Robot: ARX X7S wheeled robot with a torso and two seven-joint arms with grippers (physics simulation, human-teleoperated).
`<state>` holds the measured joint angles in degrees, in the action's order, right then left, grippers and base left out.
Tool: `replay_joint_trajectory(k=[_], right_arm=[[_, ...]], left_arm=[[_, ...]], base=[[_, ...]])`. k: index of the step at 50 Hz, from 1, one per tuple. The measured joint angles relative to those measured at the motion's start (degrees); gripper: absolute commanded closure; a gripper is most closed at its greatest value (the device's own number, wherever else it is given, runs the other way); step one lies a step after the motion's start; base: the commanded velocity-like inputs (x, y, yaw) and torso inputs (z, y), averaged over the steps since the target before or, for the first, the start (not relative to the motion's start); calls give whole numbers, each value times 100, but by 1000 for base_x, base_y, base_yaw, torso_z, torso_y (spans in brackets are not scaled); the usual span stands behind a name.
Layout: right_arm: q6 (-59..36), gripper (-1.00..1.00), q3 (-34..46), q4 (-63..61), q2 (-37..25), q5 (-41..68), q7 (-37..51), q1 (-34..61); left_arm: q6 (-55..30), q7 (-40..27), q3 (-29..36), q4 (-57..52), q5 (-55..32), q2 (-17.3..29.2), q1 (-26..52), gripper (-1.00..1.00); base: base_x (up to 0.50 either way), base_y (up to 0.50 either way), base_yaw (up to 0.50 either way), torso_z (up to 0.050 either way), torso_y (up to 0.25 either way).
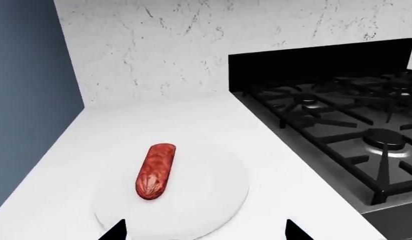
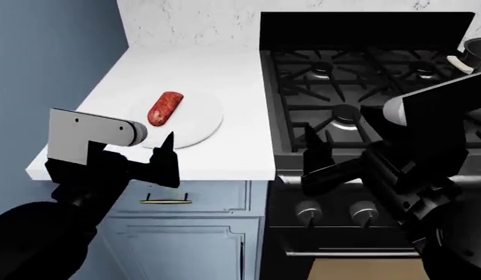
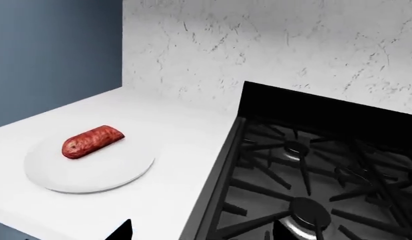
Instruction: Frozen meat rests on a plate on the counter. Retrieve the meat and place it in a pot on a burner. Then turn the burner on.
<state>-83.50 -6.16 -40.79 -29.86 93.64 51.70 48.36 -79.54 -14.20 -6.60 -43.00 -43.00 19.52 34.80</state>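
From my left wrist camera, nothing of the task is done yet: the meat (image 1: 155, 171) lies untouched on the plate (image 1: 213, 200), which sits on the counter (image 1: 172, 120) between its wall-side edge and the edge that meets the stove. Only the two dark tips of my left gripper (image 1: 202, 232) show, set wide apart with nothing between them. The meat lies just ahead of those tips, nearer one tip than the middle of the gap. A burner (image 1: 386, 140) shows under the grates, unlit as far as I can tell.

From my head camera, the plate (image 2: 201, 119) rests toward the counter's (image 2: 225, 70) front edge, and the meat (image 2: 164, 108) sits on the plate's half toward the wall-side edge. My left gripper (image 2: 164, 153) hovers over the front edge, its tip overlapping the near plate rim, near the meat but apart from it. My right gripper (image 2: 319, 146) hangs over the stove's front edge, well apart from the meat, and holds nothing I can see; how far open it is I cannot tell here. The pot (image 2: 476, 53) peeks in at the stove's far right corner.

From my right wrist camera, the meat (image 3: 92, 141) and plate (image 3: 99, 172) lie well off to the side, across the counter. My right gripper's (image 3: 196, 231) tips stand wide and empty. Pickup, drop into the pot and lighting the burner all remain.
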Motion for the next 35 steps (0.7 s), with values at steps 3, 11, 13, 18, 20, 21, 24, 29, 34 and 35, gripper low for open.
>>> replay_joint_trajectory(k=[3,11,13,18,20,21,24,29,34,35], right_arm=[[24,-100,68,33,-57,164,136,89],[128,-100,211,62,-210,529,447,228],[155,-100,238,62,-243,597,502,244],[207,-100,315,68,-320,729,607,282],[225,-100,346,70,-345,768,639,294],[233,-100,361,71,-356,783,651,298],[254,-100,402,76,-385,817,679,310],[288,-100,452,82,-430,848,698,321],[327,-100,500,91,-479,887,727,335],[336,-100,511,92,-490,899,733,340]], left_arm=[[-43,-25,0,7,-26,7,45,-100],[-134,-117,52,20,-54,43,206,-100],[-163,-146,62,15,-62,50,251,-100],[-201,-215,127,-1,-67,68,332,-100],[-206,-237,158,-3,-66,77,360,-100],[-207,-248,174,-3,-64,82,373,-100],[-211,-284,219,2,-55,101,416,-100],[-243,-342,269,-6,-64,119,486,-100],[-283,-391,298,-23,-91,131,544,-100],[-294,-400,307,-29,-99,134,552,-100]], base=[[500,0,0,0,0],[500,0,0,0,0],[500,0,0,0,0],[500,0,0,0,3],[500,0,0,0,0],[500,0,0,0,0],[500,0,0,0,0],[500,0,0,0,0],[195,0,0,0,2],[0,0,0,0,0]])
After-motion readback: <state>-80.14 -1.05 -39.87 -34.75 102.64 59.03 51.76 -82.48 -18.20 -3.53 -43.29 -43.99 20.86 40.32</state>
